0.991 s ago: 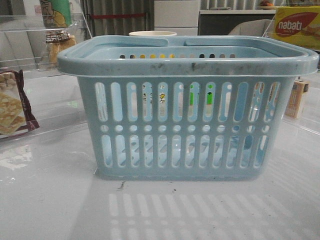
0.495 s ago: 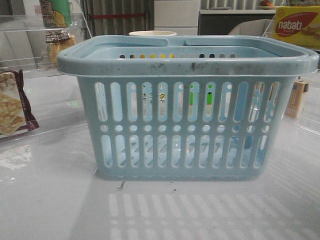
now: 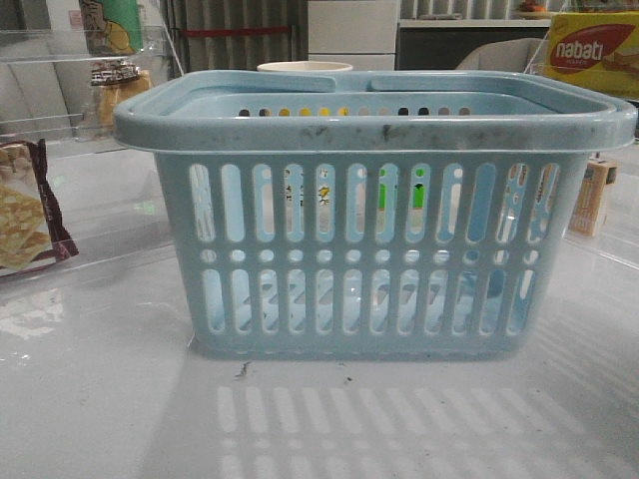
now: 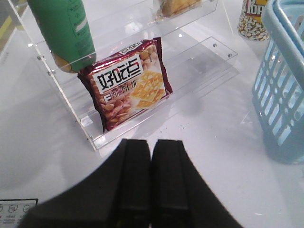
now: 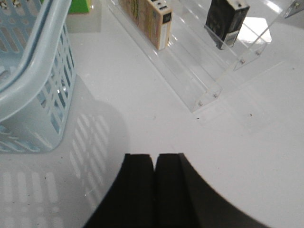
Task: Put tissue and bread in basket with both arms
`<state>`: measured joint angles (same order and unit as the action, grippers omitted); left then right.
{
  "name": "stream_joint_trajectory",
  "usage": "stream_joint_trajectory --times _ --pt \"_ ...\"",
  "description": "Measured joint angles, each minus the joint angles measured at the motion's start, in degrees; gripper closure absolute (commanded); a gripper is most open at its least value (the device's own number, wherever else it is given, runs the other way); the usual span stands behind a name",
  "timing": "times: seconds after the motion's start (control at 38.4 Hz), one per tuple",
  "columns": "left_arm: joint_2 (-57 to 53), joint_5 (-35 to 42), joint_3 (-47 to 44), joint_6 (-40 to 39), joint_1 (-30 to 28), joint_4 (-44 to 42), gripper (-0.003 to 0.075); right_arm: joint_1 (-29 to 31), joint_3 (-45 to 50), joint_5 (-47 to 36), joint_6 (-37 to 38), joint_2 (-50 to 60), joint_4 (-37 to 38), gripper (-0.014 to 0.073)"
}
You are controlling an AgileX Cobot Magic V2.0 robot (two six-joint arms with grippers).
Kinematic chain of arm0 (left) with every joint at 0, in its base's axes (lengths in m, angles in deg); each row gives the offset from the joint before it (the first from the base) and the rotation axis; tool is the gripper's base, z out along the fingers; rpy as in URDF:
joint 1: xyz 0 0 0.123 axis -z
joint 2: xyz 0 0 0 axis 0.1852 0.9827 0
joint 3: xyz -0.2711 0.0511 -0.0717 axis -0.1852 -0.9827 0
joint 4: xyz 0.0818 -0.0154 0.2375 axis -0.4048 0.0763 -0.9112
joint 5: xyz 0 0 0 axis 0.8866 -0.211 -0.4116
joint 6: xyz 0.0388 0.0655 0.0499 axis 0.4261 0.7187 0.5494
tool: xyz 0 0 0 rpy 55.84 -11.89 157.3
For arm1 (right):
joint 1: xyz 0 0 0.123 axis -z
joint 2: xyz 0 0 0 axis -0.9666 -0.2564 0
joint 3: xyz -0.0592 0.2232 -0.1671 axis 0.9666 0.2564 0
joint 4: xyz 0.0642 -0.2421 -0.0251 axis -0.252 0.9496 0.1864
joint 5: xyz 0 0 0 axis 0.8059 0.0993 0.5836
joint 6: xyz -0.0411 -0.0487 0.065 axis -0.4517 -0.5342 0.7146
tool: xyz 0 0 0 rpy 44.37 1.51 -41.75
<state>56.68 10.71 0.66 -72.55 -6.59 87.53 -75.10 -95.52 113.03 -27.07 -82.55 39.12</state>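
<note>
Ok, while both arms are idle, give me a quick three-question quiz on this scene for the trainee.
1. True or false: the left gripper and the right gripper are both shut and hold nothing.
2. In the left wrist view, what stands on the clear shelf ahead of the gripper? A) a cracker packet B) a banana C) a mug
3. Is the tissue pack in the basket yet?

Key: 1 true. 2 A. 3 no, it sits on the clear stand in the right wrist view.
</note>
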Motion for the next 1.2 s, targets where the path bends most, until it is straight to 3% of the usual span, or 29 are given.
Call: stream_joint_trajectory --times 0.08,0.13,0.21,0.36,0.52,0.65,0.89,1.09,1.2 --pt "1.2 0.0 0.0 0.0 0.0 0.0 0.0388 0.0 0.0 0.0 0.0 -2.0 0.0 0.0200" --pt "1.9 0.3 0.0 0.0 0.0 0.0 0.0243 0.0 0.0 0.0 0.0 -3.6 0.0 0.0090" --pt "2.7 1.2 0.0 0.0 0.0 0.0 0.0168 0.0 0.0 -0.6 0.0 -5.9 0.0 0.0040" --pt "4.5 2.3 0.0 2.0 2.5 2.1 0.0201 1.7 -1.8 -2.6 0.0 -12.7 0.2 0.0070" --pt "6.3 3.0 0.0 4.0 11.1 3.1 0.0252 8.7 -10.6 -3.2 0.0 -22.9 1.8 0.0077" --pt "7.9 3.5 0.0 4.2 14.6 2.7 0.0282 12.2 -19.4 -3.5 0.0 -32.0 3.0 0.0077" --pt "9.2 4.1 0.0 4.4 14.8 2.6 0.0288 12.6 -34.8 -2.8 -0.4 -49.4 5.7 0.0077" --pt "9.2 4.2 0.0 4.4 14.8 2.4 0.0288 12.6 -42.8 -2.6 -0.4 -60.2 6.3 0.0077" --pt "9.2 4.2 0.0 4.4 14.8 2.4 0.0288 12.6 -44.0 -2.8 -0.4 -63.5 6.7 0.0170"
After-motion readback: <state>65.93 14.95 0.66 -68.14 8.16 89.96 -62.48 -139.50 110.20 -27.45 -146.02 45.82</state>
